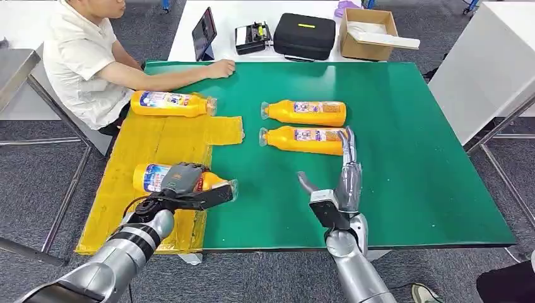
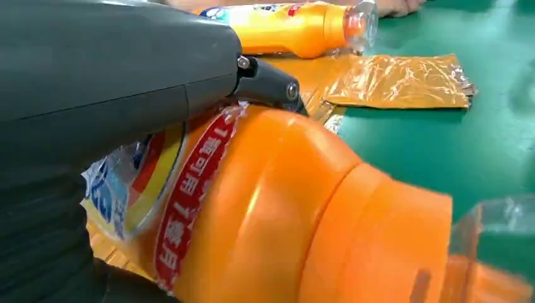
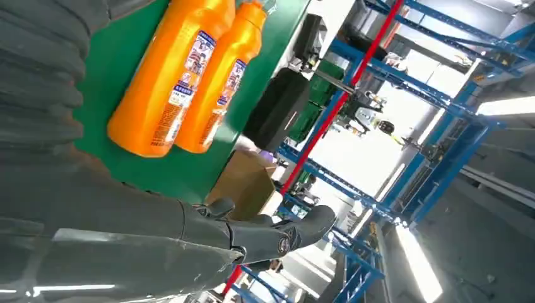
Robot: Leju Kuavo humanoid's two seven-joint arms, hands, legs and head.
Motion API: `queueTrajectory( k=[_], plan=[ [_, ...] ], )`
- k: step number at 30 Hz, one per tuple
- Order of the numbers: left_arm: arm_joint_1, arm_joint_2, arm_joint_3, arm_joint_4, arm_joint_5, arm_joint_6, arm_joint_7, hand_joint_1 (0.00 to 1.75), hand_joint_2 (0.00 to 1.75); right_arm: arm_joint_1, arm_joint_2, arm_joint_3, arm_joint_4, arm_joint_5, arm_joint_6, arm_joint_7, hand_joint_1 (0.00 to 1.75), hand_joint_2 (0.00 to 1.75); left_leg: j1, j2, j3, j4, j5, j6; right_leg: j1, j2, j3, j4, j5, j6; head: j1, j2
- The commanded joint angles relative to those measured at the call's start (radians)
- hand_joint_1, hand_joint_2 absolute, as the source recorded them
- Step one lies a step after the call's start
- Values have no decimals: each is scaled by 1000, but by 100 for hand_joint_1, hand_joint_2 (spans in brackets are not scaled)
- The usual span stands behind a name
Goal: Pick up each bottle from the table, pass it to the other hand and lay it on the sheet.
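Note:
Several orange bottles lie on their sides. My left hand (image 1: 184, 184) grips one bottle (image 1: 149, 177) low over the near part of the yellow sheet (image 1: 165, 141), its fingers (image 2: 265, 81) bent around the bottle's body. A second bottle (image 1: 171, 103) lies at the sheet's far end (image 2: 296, 28). Two more bottles (image 1: 306, 112) (image 1: 304, 139) lie side by side on the green table (image 1: 404, 158); they show as a pair (image 3: 165, 88) in the right wrist view. My right hand (image 1: 339, 189) stands open, empty, its fingertips up beside the nearer bottle's base.
A person sits at the table's far left with a hand (image 1: 221, 68) resting on the green top. Behind, a white table carries a tablet (image 1: 204, 33), a black case (image 1: 304, 35) and a cardboard box (image 1: 369, 33). The green top's right end is bare.

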Motion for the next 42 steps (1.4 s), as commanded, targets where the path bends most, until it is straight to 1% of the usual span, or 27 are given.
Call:
queueTrajectory(
  k=[1,2,3,4,5,7,8,9,10,11,12,14,15,16,17,21,22,24,26,27,29,30,33,37,42],
  plan=[
    [-64,-31,39,134,59,-194,19,0,175,-45,-3,23,62,-23,26,-2,0,175,2,3,3,1,-2,-1,3,1,4,-1,-1,-5,0,0],
    [-72,-27,44,140,71,-225,20,0,175,-49,-5,22,65,-29,27,-2,0,175,1,2,2,1,-1,0,1,1,2,0,0,-3,0,0],
    [-80,-20,38,149,76,-270,12,0,175,-54,-9,28,69,-42,29,-2,0,175,2,3,3,1,-2,-1,3,1,3,0,-1,-5,0,0],
    [-86,-9,37,159,86,-311,8,0,175,-62,-14,36,79,-58,26,-2,0,175,1,2,2,0,-1,0,1,1,3,-1,0,-3,0,0],
    [-89,-1,34,164,89,-334,5,0,175,-66,-17,43,84,-65,22,-2,0,175,2,4,4,1,-2,0,2,2,4,-1,0,-5,0,0],
    [-91,18,31,174,99,-390,-16,0,175,-72,-21,55,91,-87,25,-2,0,175,0,4,4,0,-1,0,1,3,5,-1,0,-3,0,0],
    [-90,21,35,176,105,-398,-18,0,175,-74,-21,56,95,-90,26,-2,0,175,1,6,6,-1,-2,-1,2,4,6,-1,0,-4,0,0],
    [-88,27,39,176,114,-410,-26,0,175,-77,-23,63,101,-98,24,-2,0,175,1,4,6,-1,-1,0,1,3,7,-1,0,-3,0,0],
    [-88,27,39,176,114,-410,-26,0,175,-77,-23,63,101,-98,24,-2,0,175,2,8,9,-1,-2,-1,3,6,9,-3,0,-7,0,0],
    [-88,27,39,176,114,-410,-26,0,175,-77,-23,63,101,-98,24,-2,0,175,0,4,8,-1,-1,0,1,3,8,-1,0,-3,0,0],
    [-88,27,39,176,114,-410,-26,0,175,-77,-23,63,101,-98,24,-2,0,175,1,5,9,-2,-1,-1,2,4,9,-2,1,-5,0,0],
    [-86,31,27,171,108,-414,-40,0,175,-80,-25,70,104,-106,24,-2,0,175,1,5,9,-1,-1,-1,1,3,9,-2,0,-4,0,0],
    [-83,32,23,165,108,-399,-45,0,175,-81,-29,76,105,-113,19,-2,0,175,2,8,11,-2,-2,-1,4,5,10,-3,1,-7,0,0],
    [-80,31,19,159,107,-381,-48,0,175,-81,-30,80,106,-116,17,-2,0,175,0,4,9,-1,-1,0,1,3,8,-1,0,-3,0,0],
    [-78,28,13,154,103,-363,-52,0,175,-81,-32,83,107,-117,15,-2,0,175,1,6,9,-1,-1,-1,2,4,9,-2,1,-5,0,0],
    [-71,10,28,121,124,-289,-77,0,175,-71,-38,81,100,-118,7,-2,0,175,1,5,10,-1,-1,0,2,3,10,-2,1,-5,0,0],
    [-68,1,30,101,128,-245,-91,0,175,-65,-40,79,95,-118,6,-2,0,175,0,2,8,-1,-1,0,1,1,9,-1,0,-3,0,0],
    [-65,-7,26,73,130,-206,-120,0,175,-58,-44,75,88,-115,3,-2,0,175,2,4,9,-1,-2,0,3,2,10,-2,0,-5,0,0],
    [-65,-15,28,60,135,-195,-129,0,175,-52,-46,74,81,-115,3,-2,0,175,1,1,8,-1,-1,0,1,0,8,-1,0,-3,0,0],
    [-60,-17,25,37,144,-177,-148,0,175,-46,-46,68,78,-109,5,-2,0,175,1,1,8,0,-1,0,2,0,9,-1,-1,-4,0,0],
    [-53,-21,15,3,144,-142,-171,0,175,-40,-47,65,74,-100,-3,-2,0,175,1,0,7,0,-1,0,2,-1,7,-1,0,-3,0,0],
    [-45,-21,-5,-25,135,-117,-181,0,175,-34,-47,60,66,-94,-4,-2,0,175,2,1,7,1,-2,0,2,-1,8,-1,-1,-4,0,0],
    [-42,-25,-13,-39,136,-118,-174,0,175,-29,-48,56,60,-92,-1,-2,0,175,1,0,4,0,0,0,1,-1,5,0,0,-2,0,0],
    [-42,-25,-13,-39,136,-118,-174,0,175,-29,-48,56,60,-92,-1,-2,0,175,1,1,5,1,-2,0,2,-1,6,0,-1,-4,0,0],
    [-40,-23,-14,-39,135,-118,-174,0,175,-29,-48,56,60,-91,-1,-2,0,175,1,1,4,0,-1,0,1,0,4,0,0,-3,0,0]
  ],
)
